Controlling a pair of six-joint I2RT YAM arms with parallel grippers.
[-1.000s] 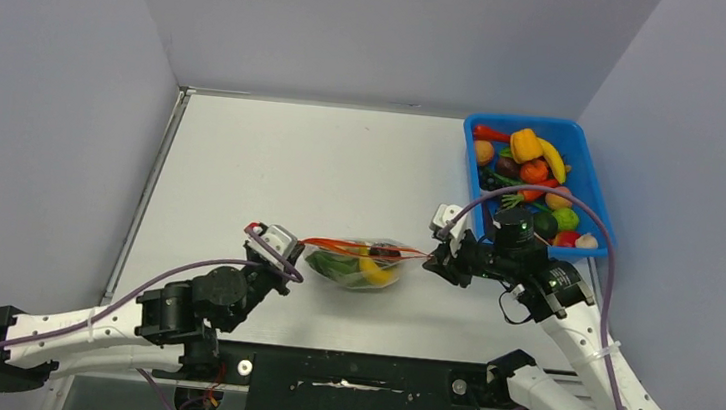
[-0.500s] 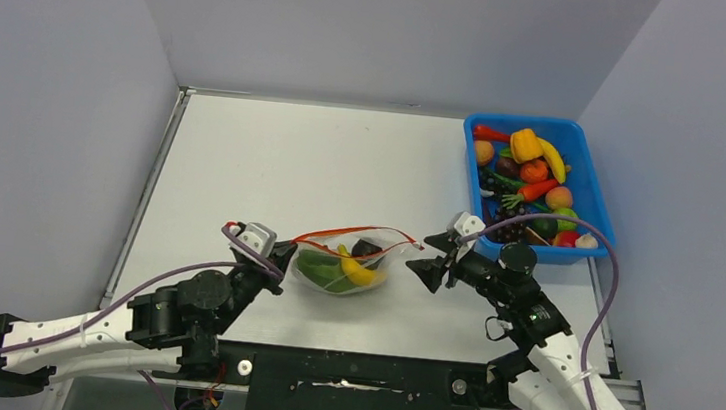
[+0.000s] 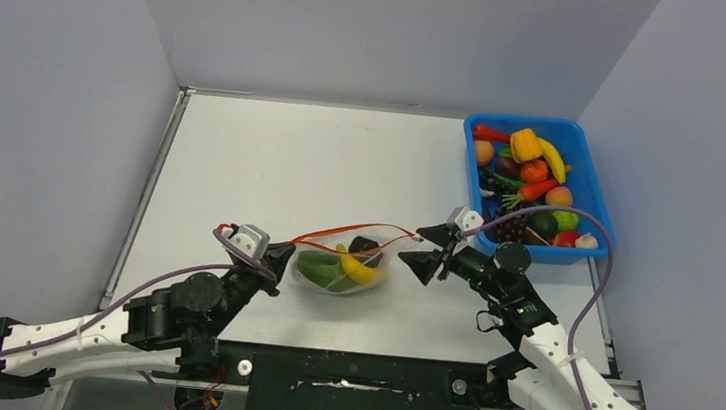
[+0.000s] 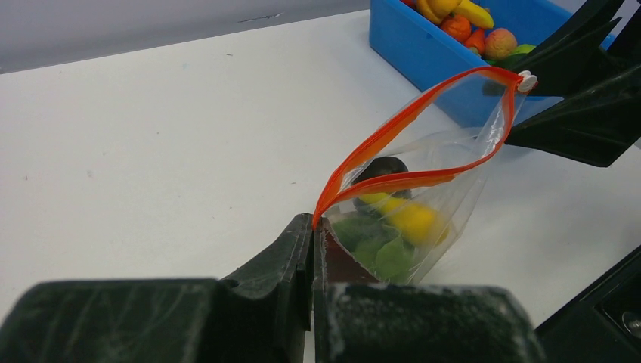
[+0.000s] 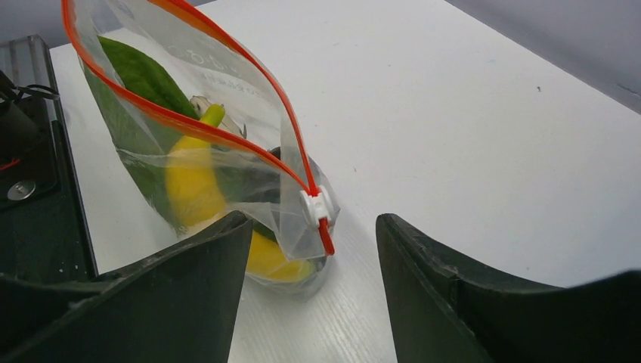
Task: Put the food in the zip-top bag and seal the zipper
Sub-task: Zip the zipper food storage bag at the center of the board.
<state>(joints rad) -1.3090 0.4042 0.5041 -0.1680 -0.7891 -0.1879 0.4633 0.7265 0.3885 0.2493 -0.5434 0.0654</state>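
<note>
A white worktop [image 3: 323,161] with two robot arms reaching in from its near edge. The left arm lies low and stretched out from the near left corner, its forearm angled up towards the middle. The left gripper [image 3: 284,253] is clamped tight on the left corner of the zip-top bag [image 3: 343,263], fingers pressed together where the two sides of the zipper [image 3: 351,232] meet.

The bag sits near the centre of the worktop, towards the near edge. Its mouth gapes, the two orange-red strips bowed apart. Inside lie a yellow banana [image 3: 358,270], a long green pod [image 3: 323,269] and a dark aubergine [image 3: 365,246].

The right arm rises from the near right corner, bends at the elbow and points left at the bag's right end. The right gripper [image 3: 415,245] is spread wide, fingers either side of the white slider [image 5: 316,206] at that end, not touching it.

A blue bin [image 3: 578,137] of more toy food stands at the far right, well apart from the bag.
</note>
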